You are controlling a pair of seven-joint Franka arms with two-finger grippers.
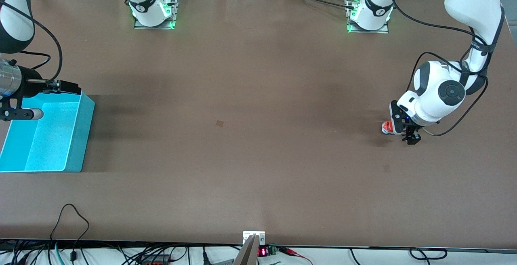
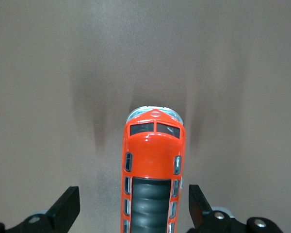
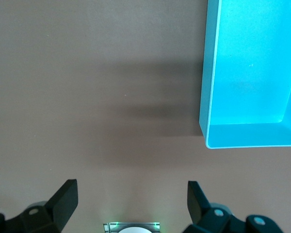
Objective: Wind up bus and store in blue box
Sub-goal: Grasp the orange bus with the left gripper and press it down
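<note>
The small orange-red bus [image 1: 387,127] stands on the table at the left arm's end. In the left wrist view the bus [image 2: 153,145] shows its dark ribbed roof. My left gripper [image 1: 408,135] is lowered over it and open, its jaws straddling the bus [image 2: 132,206]: one finger [image 2: 67,206] stands well clear, the other [image 2: 196,201] sits close beside the bus's side. The blue box [image 1: 83,135] is open-topped and holds nothing, at the right arm's end. My right gripper [image 1: 47,100] hangs open above the box's end toward the bases, holding nothing [image 3: 132,201].
The brown table stretches bare between the box and the bus. The right wrist view shows the box's wall [image 3: 206,73] and a green-lit base plate [image 3: 132,226]. Both arm bases [image 1: 152,10] [image 1: 369,14] stand along the table's edge farthest from the camera. Cables run along the nearest edge.
</note>
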